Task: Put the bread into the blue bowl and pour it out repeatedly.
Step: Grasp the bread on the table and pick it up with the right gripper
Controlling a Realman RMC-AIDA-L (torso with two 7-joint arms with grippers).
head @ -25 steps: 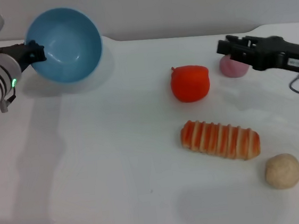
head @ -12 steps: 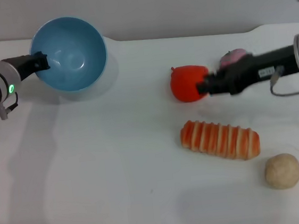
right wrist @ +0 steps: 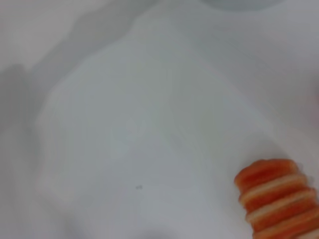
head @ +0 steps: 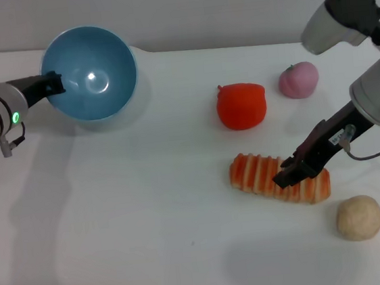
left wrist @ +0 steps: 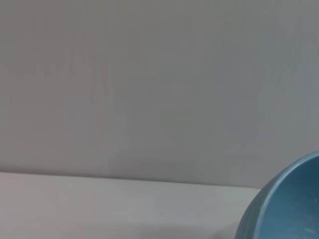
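The bread (head: 258,175) is a long loaf with orange and cream ridges, lying on the white table right of centre; one end of it shows in the right wrist view (right wrist: 276,194). My right gripper (head: 290,175) is low over the bread's right half, touching or just above it. At the far left the blue bowl (head: 91,71) is held tilted with its opening facing the table's middle, and nothing is inside it. My left gripper (head: 53,84) is shut on its left rim. The left wrist view shows only a piece of the bowl (left wrist: 289,204), a strip of the table and a wall.
A red-orange lumpy toy (head: 241,105) sits behind the bread, with a pink fruit toy (head: 298,80) to its right. A small beige ball (head: 359,217) lies at the front right, close to the bread's end. The table's back edge meets a grey wall.
My right arm swung from the back right, past the red toy, down onto the bread. The bowl in my left gripper shifted slightly and tipped a little.
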